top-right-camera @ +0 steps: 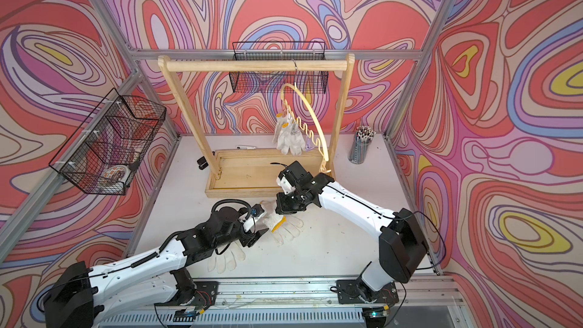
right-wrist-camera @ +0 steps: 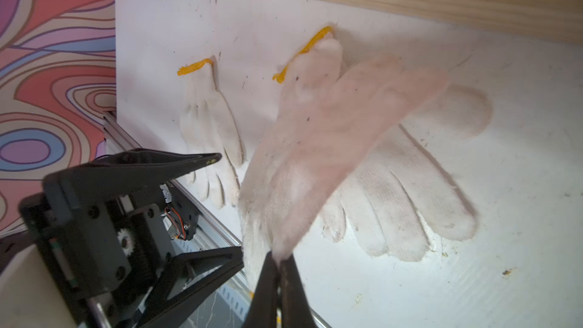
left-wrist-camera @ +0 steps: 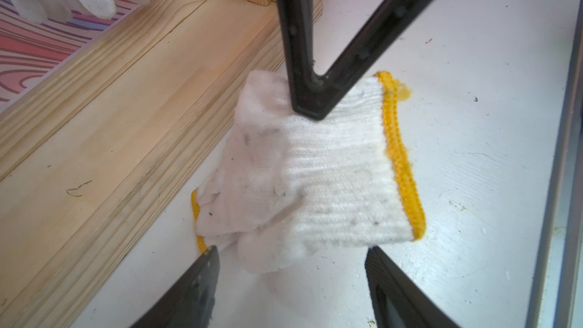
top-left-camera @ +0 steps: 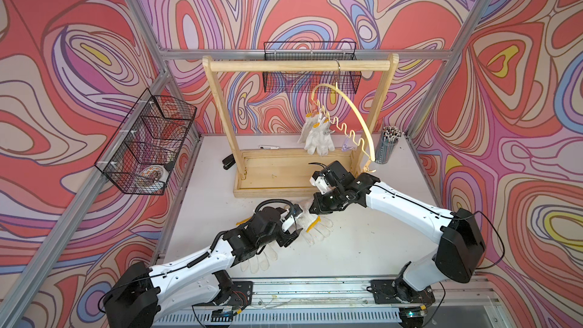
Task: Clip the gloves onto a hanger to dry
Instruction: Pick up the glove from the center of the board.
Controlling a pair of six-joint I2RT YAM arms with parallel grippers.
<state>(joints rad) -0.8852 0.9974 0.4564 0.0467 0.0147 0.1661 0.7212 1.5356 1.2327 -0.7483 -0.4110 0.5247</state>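
We have both top views high above the arm bases [top-left-camera: 400, 291], looking down and forward over the whole table [top-left-camera: 362, 247] and wooden rail frame [top-left-camera: 284, 66]. Wrist views sit close: both share one glove [left-wrist-camera: 315, 168] and the frame's base board, seen from opposite sides.

No text, brand or number is legible. A small white strip [top-left-camera: 269, 147] on the tabletop [top-left-camera: 362, 247], beyond the wooden base [top-left-camera: 271, 175], bears dark marks too small to read.

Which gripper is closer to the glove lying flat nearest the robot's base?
Left. The open left gripper sits just behind that glove, its arm crossing above it. The right gripper, shut on another glove, is farther back, near the wooden rack.
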